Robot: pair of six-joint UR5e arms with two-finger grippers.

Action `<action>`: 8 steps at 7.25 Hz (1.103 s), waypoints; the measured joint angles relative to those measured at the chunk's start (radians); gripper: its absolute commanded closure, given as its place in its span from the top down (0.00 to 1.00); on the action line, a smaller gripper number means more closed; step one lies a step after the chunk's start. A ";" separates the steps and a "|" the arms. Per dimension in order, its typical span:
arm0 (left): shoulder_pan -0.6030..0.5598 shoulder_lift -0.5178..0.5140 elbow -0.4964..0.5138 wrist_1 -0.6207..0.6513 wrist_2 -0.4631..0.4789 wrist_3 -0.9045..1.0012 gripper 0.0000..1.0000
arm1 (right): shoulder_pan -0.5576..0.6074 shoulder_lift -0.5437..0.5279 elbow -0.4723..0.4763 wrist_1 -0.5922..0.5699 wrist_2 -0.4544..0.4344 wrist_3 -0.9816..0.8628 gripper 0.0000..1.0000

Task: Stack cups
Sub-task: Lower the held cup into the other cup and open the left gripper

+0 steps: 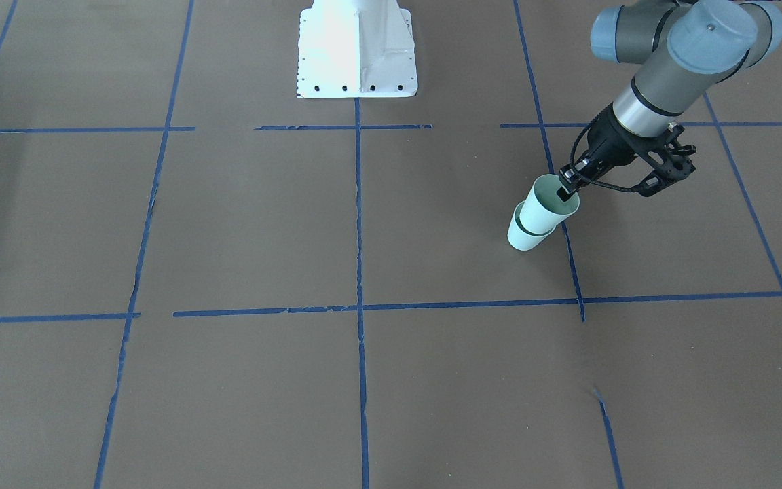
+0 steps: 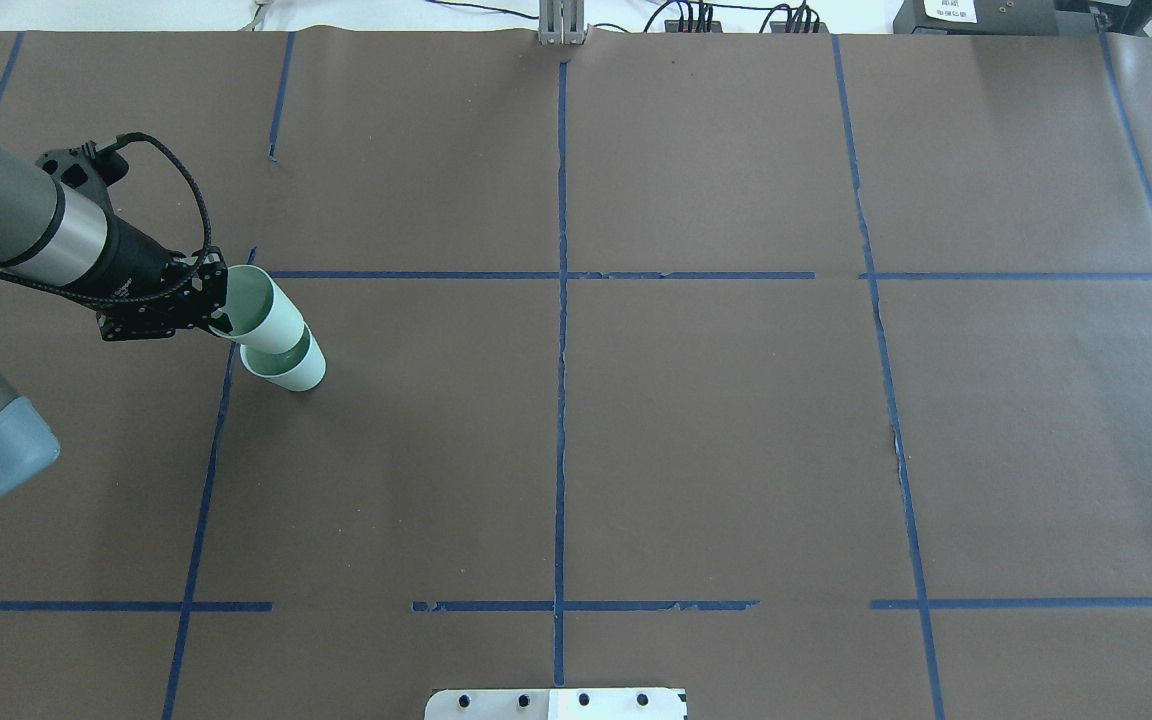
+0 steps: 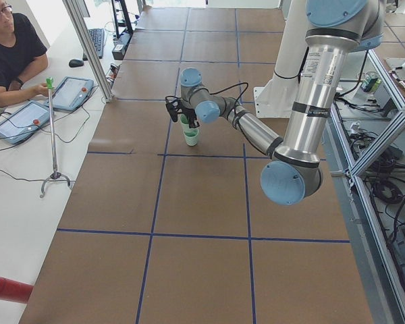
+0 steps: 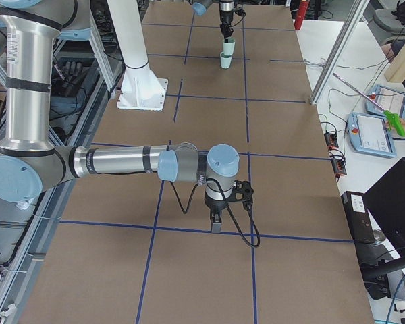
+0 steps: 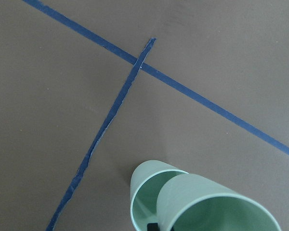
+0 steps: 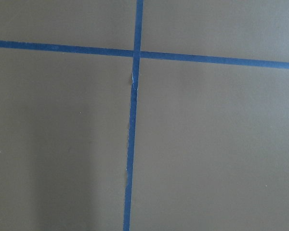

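Nearest to the lower cup [image 2: 296, 370]: a blue tape line [image 2: 219, 420] just beside its base, part of a grid of such lines. Well apart, at the middle of the robot's edge: a white base plate [image 1: 357, 51]. Partly covering the rim of the upper cup [image 2: 266, 312] in the overhead view: the fingers and cable of the left gripper [image 2: 219, 305]. Surface: a table [image 2: 736, 450] covered in brown paper, tape frayed in places. At the table's left end: a seated operator [image 3: 10, 50] with two tablets [image 3: 71, 91] on a white bench. Behind the robot: metal framing and cabling. Position of the lower cup: base down on the table, in the left arm's half. Upper cup nested partway into it, mouth up, long axis near upright in the side views. Clamped on the upper cup's rim, one finger inside the mouth: the left gripper. Pointed down at the table, well apart from both cups: the right gripper [image 4: 217, 223], finger spacing impossible to tell.
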 measured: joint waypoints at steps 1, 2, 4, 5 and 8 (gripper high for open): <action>0.008 0.002 -0.004 0.001 0.001 0.000 0.00 | 0.000 0.000 0.000 0.000 0.000 0.000 1.00; 0.016 0.004 -0.004 0.002 0.001 -0.001 0.00 | 0.000 0.000 0.000 0.000 0.001 0.000 1.00; 0.020 0.006 -0.003 0.011 0.008 -0.001 0.00 | 0.000 0.000 0.000 0.000 0.001 0.000 1.00; 0.020 0.006 -0.005 0.029 0.021 0.000 0.00 | 0.000 0.000 0.000 0.000 0.000 0.000 1.00; 0.020 0.004 -0.007 0.048 0.034 0.000 0.99 | 0.000 0.000 0.000 0.000 0.000 0.000 1.00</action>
